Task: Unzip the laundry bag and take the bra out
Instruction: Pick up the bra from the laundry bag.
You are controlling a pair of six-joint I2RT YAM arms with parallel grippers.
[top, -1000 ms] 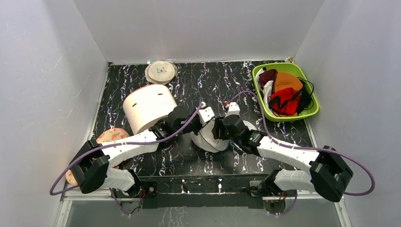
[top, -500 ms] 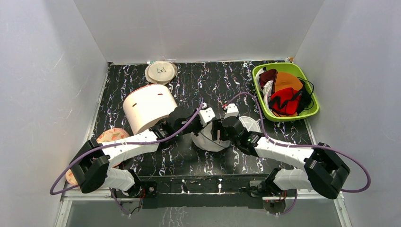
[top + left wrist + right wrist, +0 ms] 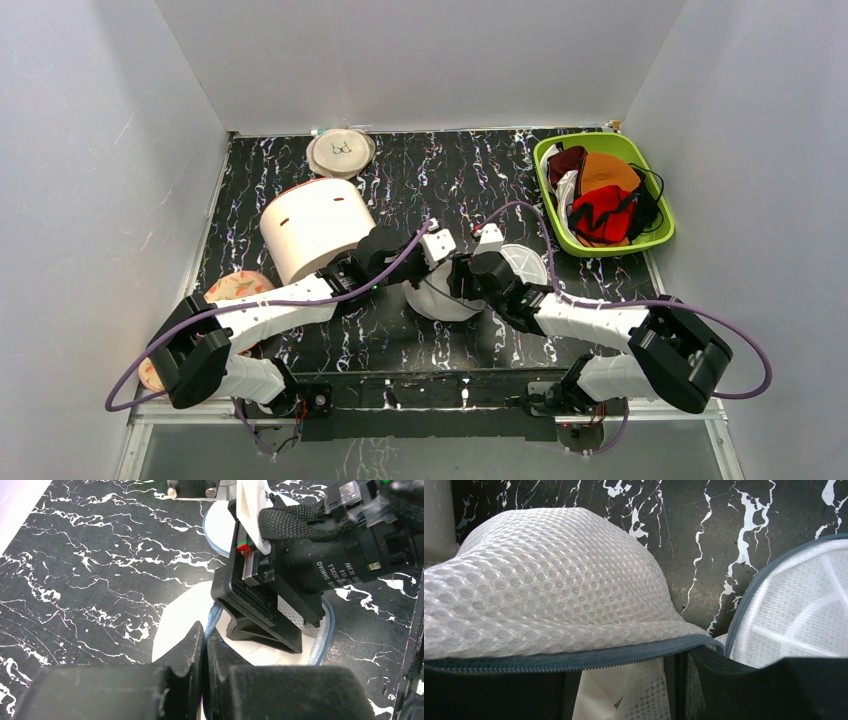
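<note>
Right gripper lowered slightly; lid flap point(image 3: 527, 262) lies wider. Laundry bag point(image 3: 438, 298): left gripper point(image 3: 204, 642) jaws clamped on zip rim point(image 3: 215, 621); right gripper point(image 3: 463, 278) jaws half open. Keep rim taut; follow zip's curve.

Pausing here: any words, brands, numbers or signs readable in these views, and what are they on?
"DAMIAO": upside down on the black motor housing, left wrist view.
Smaller print beside it: too small to read.
Bra outline drawing, no words: on the beige disc, top view.
No other text is legible.
</note>
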